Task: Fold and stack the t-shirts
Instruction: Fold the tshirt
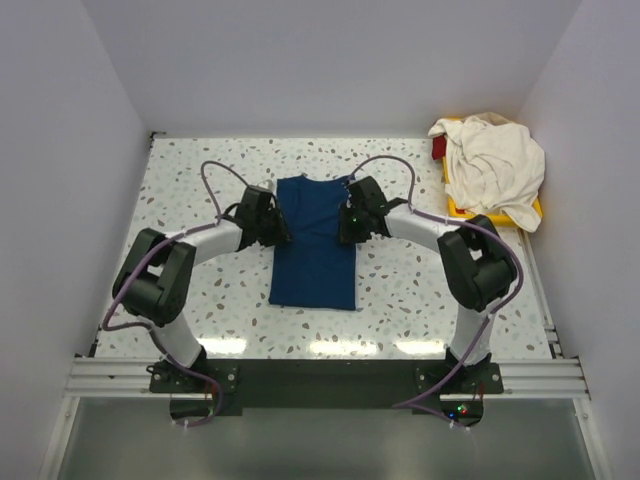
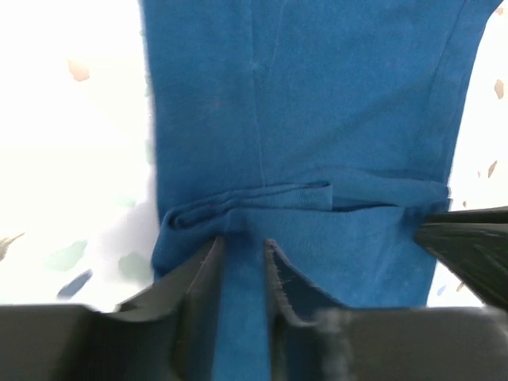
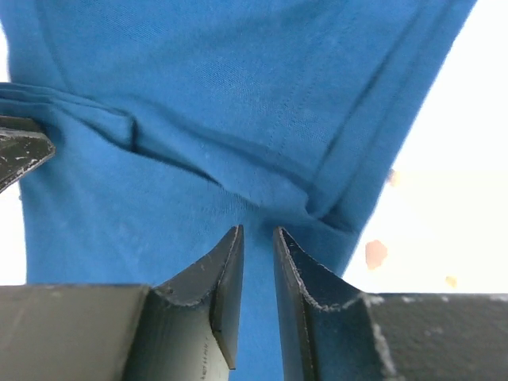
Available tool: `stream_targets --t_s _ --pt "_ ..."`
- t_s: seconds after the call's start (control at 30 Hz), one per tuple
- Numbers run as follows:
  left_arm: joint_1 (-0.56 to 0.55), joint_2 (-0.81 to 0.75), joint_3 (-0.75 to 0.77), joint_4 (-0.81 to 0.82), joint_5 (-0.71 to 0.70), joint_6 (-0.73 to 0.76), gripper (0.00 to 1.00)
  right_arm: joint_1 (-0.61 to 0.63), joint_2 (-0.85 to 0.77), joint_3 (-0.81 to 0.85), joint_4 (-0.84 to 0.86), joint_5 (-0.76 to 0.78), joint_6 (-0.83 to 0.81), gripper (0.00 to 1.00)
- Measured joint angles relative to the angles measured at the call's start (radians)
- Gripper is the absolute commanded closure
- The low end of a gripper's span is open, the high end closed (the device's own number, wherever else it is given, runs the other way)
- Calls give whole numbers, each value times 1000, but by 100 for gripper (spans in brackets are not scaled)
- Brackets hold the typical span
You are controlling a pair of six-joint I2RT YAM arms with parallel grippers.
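Overhead camera; both wrist cameras close above shared navy shirt (image 1: pixel 315 250)

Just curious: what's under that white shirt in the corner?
Under the white shirt a yellow tray shows at the edges, with a red thing peeking out on the left. Anything else in the tray is covered.

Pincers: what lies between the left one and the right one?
The blue shirt, lying flat, fills the stretch from left pincer to right pincer; the top view shows it.

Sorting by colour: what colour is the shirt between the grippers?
Dark blue t-shirt, best seen in the top external view.
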Motion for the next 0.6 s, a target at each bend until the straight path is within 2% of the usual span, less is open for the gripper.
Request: stream_targets --t_s 0.1,0.3,0.4,0.5,0.6 --pt "14 -48 10 -50 -9 10 59 -41 -50 -4 -20 -49 3 73" --pt "40 -197 24 -109 -23 26 44 -86 -208 -34 -25 -109 24 65" --pt "40 -304 -47 -100 -17 28 42 -79 -341 -172 25 -160 64 62" --pt "41 -422 -190 -90 18 29 42 -69 -462 -352 60 -203 119 61" --pt "40 -474 -321 -101 79 28 42 -44 -546 -534 77 -228 183 60"
